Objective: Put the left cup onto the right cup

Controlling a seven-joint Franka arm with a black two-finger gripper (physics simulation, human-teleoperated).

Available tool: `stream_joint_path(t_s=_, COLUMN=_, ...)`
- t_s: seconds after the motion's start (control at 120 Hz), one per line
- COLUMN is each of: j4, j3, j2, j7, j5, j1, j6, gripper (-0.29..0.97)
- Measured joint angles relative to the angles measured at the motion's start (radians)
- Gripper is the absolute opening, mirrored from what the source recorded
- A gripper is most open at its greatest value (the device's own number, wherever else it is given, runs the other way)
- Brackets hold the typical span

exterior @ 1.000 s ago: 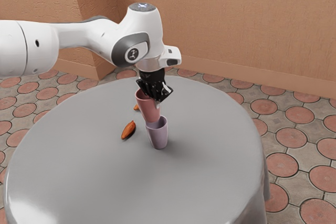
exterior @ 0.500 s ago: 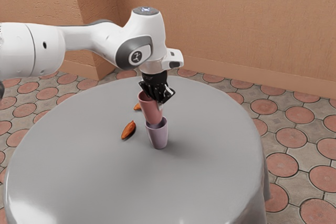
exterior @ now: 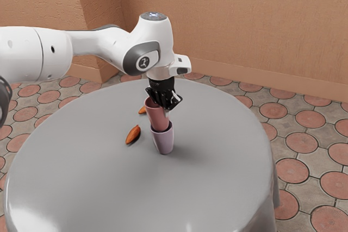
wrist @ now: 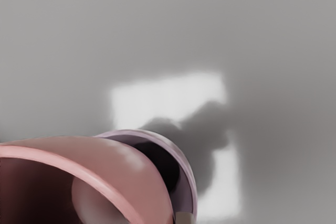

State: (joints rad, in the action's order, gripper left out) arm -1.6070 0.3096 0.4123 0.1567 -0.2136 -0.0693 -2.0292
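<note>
A pink cup (exterior: pixel 156 117) stands nested in a lilac cup (exterior: pixel 163 140) near the middle of the round grey table (exterior: pixel 223 183), leaning slightly toward the exterior view's left. My gripper (exterior: pixel 164 101) reaches down from above, shut on the pink cup's rim on the side toward the exterior view's right. In the wrist view the pink cup's rim (wrist: pixel 105 163) lies close under my hand, and the lilac cup's rim (wrist: pixel 182 163) shows just behind it.
A small orange-brown piece (exterior: pixel 132 133) lies on the table beside the cups, toward the exterior view's left. Another one (exterior: pixel 142 110) sits just behind the pink cup. The table stands on a tiled floor (exterior: pixel 310 118) by brown walls.
The pink cup has sunk further into the lilac cup and stands more upright. My hand has shifted slightly toward the exterior view's right, and the arm has come down a little.
</note>
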Motion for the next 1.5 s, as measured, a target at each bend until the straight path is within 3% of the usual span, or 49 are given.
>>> stream_joint_path(t_s=0.358, j4=0.007, j3=-0.002, j2=0.029, j7=-0.002, j5=-0.016, j1=0.001, j6=-0.01, gripper=-0.1)
stream_joint_path(t_s=0.583, j4=0.005, j3=0.0, j2=0.032, j7=-0.003, j5=-0.013, j1=0.002, j6=-0.028, gripper=0.35)
stream_joint_path(t_s=0.808, j4=0.005, j3=0.0, j2=0.036, j7=-0.003, j5=-0.011, j1=0.002, j6=-0.034, gripper=0.56)
stream_joint_path(t_s=1.225, j4=0.005, j3=0.001, j2=0.03, j7=-0.001, j5=-0.007, j1=0.006, j6=-0.043, gripper=0.65)
stream_joint_path(t_s=1.5, j4=-0.003, j3=0.014, j2=-0.052, j7=0.004, j5=-0.002, j1=0.026, j6=-0.035, gripper=0.67)
